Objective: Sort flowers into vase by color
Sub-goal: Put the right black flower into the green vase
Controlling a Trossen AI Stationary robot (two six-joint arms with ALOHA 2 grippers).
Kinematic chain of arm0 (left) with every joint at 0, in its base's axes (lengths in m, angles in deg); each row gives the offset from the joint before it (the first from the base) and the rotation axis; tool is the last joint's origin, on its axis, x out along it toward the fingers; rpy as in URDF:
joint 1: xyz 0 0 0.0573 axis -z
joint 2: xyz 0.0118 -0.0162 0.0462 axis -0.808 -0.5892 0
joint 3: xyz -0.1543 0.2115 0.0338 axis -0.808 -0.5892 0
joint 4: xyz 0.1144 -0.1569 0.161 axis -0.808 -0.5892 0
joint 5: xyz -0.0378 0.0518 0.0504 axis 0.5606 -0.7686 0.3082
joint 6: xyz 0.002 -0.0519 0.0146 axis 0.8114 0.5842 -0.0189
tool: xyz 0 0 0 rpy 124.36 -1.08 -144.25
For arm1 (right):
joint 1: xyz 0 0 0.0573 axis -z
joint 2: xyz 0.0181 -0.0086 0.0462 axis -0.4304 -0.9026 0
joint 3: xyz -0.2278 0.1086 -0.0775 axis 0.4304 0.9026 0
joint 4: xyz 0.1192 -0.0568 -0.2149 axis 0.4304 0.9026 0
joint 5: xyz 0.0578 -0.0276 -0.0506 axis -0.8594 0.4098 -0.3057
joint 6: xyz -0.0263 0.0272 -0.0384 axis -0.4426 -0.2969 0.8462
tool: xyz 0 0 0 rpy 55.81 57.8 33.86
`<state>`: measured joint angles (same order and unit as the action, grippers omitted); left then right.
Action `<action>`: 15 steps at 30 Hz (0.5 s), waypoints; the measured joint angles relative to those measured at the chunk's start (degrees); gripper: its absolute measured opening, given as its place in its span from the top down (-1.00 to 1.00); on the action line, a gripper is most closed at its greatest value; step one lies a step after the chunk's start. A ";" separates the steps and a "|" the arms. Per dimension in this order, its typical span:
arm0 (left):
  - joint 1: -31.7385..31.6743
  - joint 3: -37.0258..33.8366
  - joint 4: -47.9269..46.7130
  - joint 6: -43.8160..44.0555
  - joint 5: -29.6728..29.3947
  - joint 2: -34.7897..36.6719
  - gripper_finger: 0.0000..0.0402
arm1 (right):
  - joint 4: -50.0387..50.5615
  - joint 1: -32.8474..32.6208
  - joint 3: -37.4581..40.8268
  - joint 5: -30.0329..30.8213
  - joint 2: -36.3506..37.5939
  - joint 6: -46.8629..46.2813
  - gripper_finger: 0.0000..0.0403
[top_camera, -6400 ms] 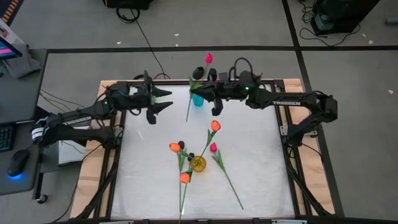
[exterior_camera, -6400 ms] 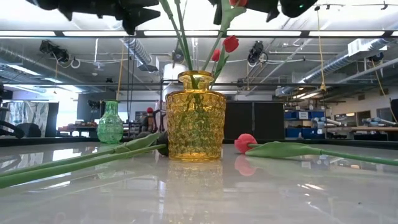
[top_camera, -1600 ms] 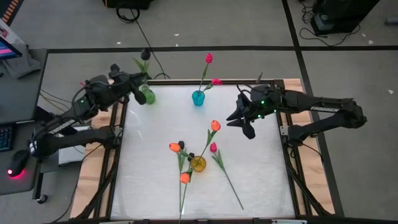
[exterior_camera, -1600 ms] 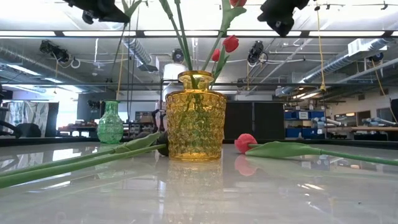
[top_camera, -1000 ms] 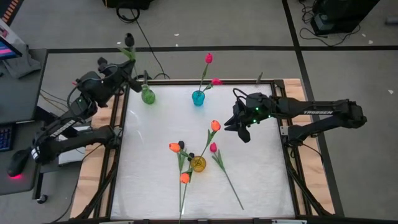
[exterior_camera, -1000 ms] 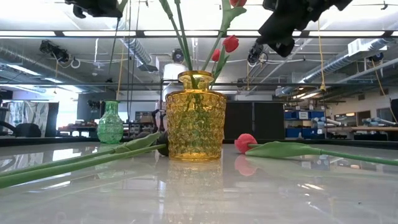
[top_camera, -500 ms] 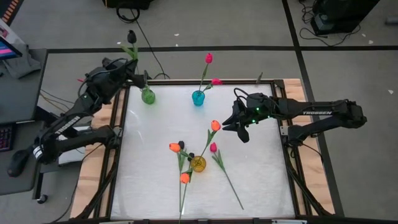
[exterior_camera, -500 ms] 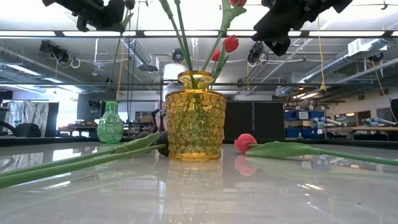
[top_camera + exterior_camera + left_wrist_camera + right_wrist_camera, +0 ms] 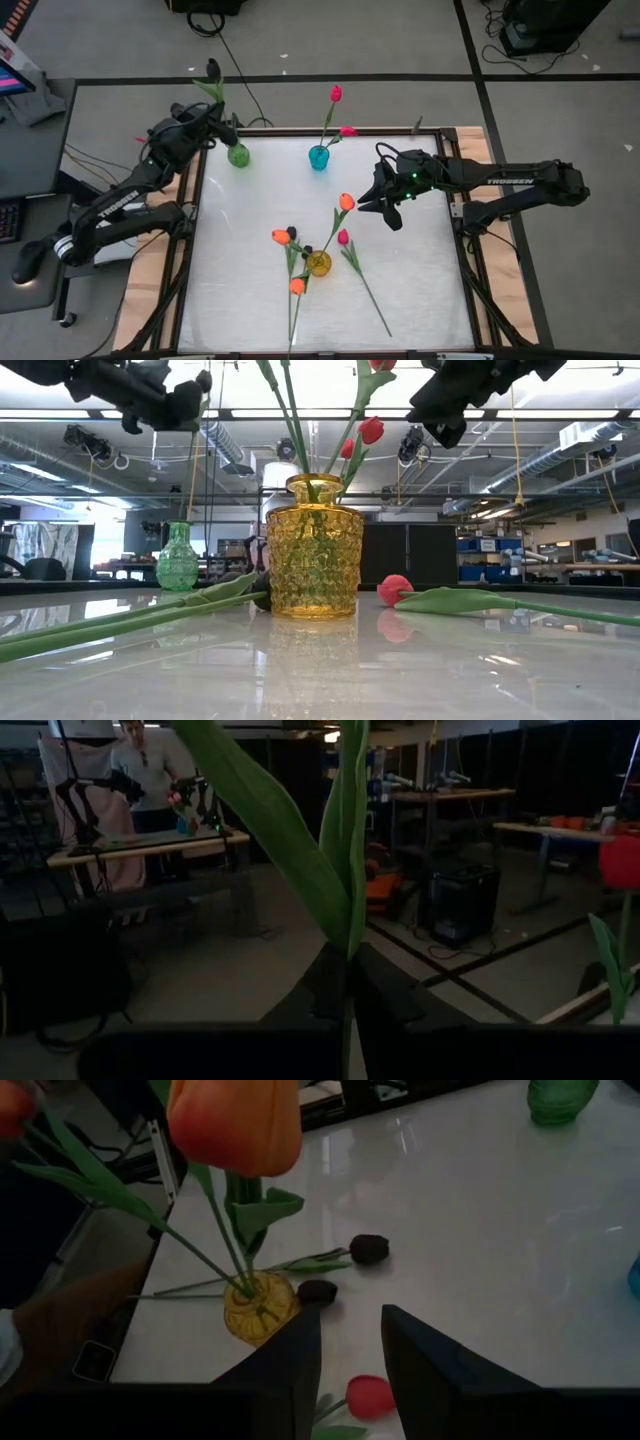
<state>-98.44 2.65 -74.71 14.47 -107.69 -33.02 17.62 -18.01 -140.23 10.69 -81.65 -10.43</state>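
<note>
My left gripper is shut on a black tulip at the table's far left corner, just beside the green vase. In the left wrist view the tulip's green leaves rise in front of the fingers. My right gripper hangs open above the table, just right of an orange tulip standing in the yellow vase; nothing is between its fingers. Two pink flowers stand in the blue vase. My left gripper pinches the black tulip's thin stem between its two fingers, just below the leaves. The fingers lie across the stem. The tulip stands upright, bud on top, lifted clear of the table; the gripper hides the stem's lower end.
A pink tulip lies on the table right of the yellow vase, its stem running toward the near edge. Two more orange tulips lean out of the yellow vase, and two black buds lie on the table beside it. A person stands in the room beyond.
My left gripper has closed on the black tulip and carried it left and toward the far side, up to the green vase, keeping it upright. My right gripper has moved right and toward the near edge, come down and opened partway.
</note>
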 joint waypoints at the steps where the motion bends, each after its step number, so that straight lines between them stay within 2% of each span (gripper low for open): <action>1: 0.01 -0.23 0.25 0.00 0.00 0.03 0.92 | 0.00 0.00 0.00 0.02 0.02 0.38 0.42; 15: 0.01 -0.88 -3.14 -0.13 -0.81 -0.08 0.92 | -0.10 0.00 -0.02 0.02 0.01 0.93 0.42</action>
<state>-98.43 1.77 -77.84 14.34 -108.50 -33.10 17.52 -18.01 -140.26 10.71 -81.64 -9.51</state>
